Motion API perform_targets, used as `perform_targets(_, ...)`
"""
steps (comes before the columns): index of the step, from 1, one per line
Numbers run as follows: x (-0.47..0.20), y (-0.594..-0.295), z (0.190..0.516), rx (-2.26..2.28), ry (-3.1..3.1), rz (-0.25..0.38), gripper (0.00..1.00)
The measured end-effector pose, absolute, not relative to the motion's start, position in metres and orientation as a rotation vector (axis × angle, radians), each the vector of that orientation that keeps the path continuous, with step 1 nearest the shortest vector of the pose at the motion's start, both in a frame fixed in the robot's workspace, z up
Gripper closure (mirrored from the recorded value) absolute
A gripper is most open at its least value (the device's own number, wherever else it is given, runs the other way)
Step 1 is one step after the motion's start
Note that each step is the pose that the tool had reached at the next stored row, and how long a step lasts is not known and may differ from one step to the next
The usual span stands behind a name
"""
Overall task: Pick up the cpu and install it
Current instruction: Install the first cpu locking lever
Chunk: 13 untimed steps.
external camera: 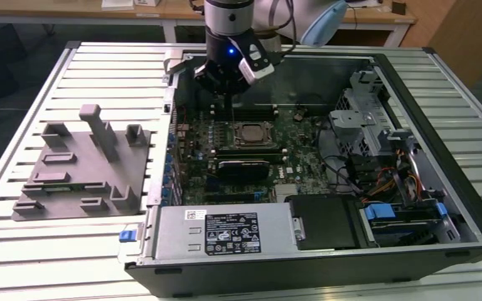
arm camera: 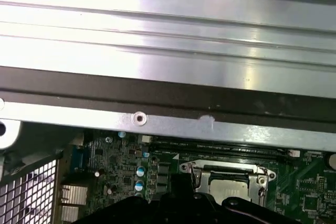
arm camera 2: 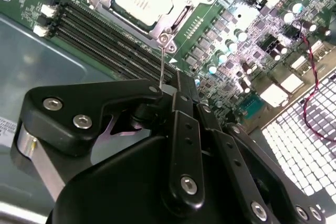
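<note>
The hand (external camera: pixel 224 84) hangs inside the open computer case (external camera: pixel 442 157), above the motherboard (external camera: pixel 258 147) near the case's far wall. Around the cpu (external camera: pixel 250 132) in its socket the board lies low and open from above. Toward the exterior view's right, the drive cage (external camera: pixel 366 119) and cable bundle (external camera: pixel 375 179) crowd the way. The power supply (external camera: pixel 224 232) blocks the near side. Outside, the grey plastic fixture (external camera: pixel 82 166) stands on the slatted table (external camera: pixel 23 251), probably clear of the case wall.

A robotics lab or workshop: an opened computer case (external camera: pixel 325 175) lies on a slatted metal table (external camera: pixel 23 251), with wooden desks (external camera: pixel 157 9) at the far side.
</note>
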<state>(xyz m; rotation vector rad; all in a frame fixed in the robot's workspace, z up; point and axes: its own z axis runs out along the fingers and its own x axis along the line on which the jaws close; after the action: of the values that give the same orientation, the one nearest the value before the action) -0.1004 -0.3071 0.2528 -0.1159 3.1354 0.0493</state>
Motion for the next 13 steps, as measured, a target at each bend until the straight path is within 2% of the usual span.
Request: perform_targets(13,-0.0928,-0.3071,0.2530,-0.116,3.136,0.050,0.89)
